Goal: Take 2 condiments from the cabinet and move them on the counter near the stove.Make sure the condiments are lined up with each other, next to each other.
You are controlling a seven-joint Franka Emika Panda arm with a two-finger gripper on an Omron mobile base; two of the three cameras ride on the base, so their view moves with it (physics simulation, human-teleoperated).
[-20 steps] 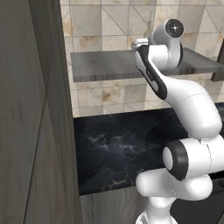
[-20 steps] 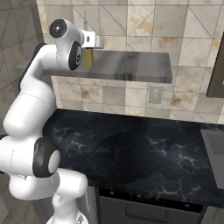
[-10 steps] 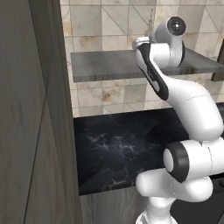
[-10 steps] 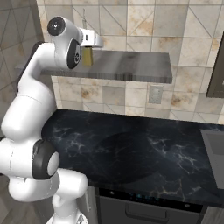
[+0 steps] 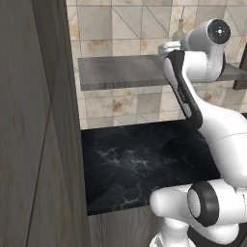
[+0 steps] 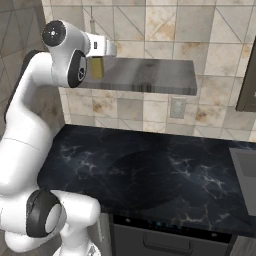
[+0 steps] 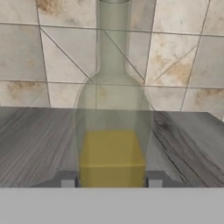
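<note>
I am holding the oil bottle (image 7: 112, 144) with my pincer (image 7: 111, 179) closed on its base, up at the shelf (image 7: 39, 140). Nothing is sitting on the surface (image 6: 165, 175) yet, so both condiments are remaining to place.

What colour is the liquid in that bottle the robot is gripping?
Yellow, filling the lower part of the clear greenish oil bottle; the hand view shows it best.

Back wall (image 6: 165, 22) ahead of me at 12 o'clock: square beige-and-cream stone tiles, some cut by diagonal lines, brownish mottling. A grey wood-grain shelf (image 5: 123, 71) juts from it, cabinet level. Pale outlet plate (image 6: 175, 107) on the tiles beneath the shelf, toward 1 o'clock. Tall grey wood-grain panel (image 5: 34, 144) stands close at 9 o'clock. Dark cabinet edge (image 6: 247, 75) at 3 o'clock. Lighting even, soft; faint shadow under shelf.
</note>
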